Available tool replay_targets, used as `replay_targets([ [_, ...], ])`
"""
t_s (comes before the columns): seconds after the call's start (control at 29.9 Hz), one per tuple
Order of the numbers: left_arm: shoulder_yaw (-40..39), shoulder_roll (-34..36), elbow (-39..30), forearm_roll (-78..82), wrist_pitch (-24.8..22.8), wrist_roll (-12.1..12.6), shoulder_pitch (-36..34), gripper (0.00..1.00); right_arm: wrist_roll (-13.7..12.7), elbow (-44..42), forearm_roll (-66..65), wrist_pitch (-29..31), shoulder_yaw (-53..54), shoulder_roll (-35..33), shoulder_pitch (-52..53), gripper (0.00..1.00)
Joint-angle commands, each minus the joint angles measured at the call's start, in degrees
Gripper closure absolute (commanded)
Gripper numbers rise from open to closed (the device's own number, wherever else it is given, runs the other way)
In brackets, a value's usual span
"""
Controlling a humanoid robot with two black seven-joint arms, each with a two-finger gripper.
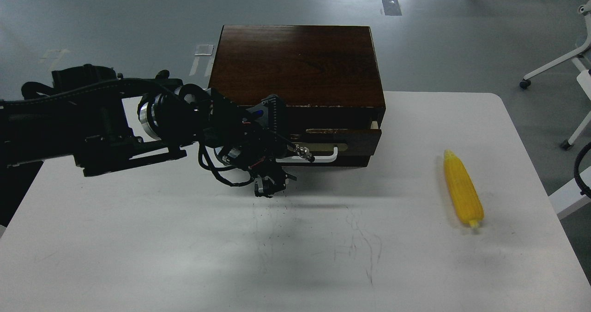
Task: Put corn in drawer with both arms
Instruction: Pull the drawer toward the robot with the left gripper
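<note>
Corn [463, 189]: lying flat on the table [184, 256] near its right edge, pointed tip toward the far side, stub end toward me; nothing touches it.
Drawer [344, 139]: front looks pulled out only a crack from the dark wooden box [295, 63]; a pale inner side shows at its right end. Box sits at the far edge, about mid-width.
Handle [323, 157]: white bar on the drawer front, its left part hidden behind my arm.
Left gripper [277, 169]: at the handle's left end, dark and tangled with cables; I cannot tell whether its fingers are spread or pinching the bar.
Right gripper: not in view.
Progress: I judge this an early stage; the drawer is not open enough to take the cob, and the corn is not yet picked up.
Left to do: pull the drawer out, lift the corn, drop it inside.
Room: bare table in front of the box for the drawer to slide out; the corn has open surface all round, though the right edge is close.
</note>
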Motion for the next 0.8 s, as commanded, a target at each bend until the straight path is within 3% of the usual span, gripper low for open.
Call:
replay_targets([
  [0.0, 0.03, -0.15, -0.39, -0.02, -0.09, -0.03, -0.28, 0.53, 0.01, 0.0, 0.0, 0.01, 0.02, -0.06, 0.02, 0.0],
  [0.77, 0.03, 0.64, -4.0, -0.02, -1.81, -0.47, -0.19, 0.53, 0.01, 0.0, 0.0, 0.01, 0.02, -0.06, 0.02, 0.0],
])
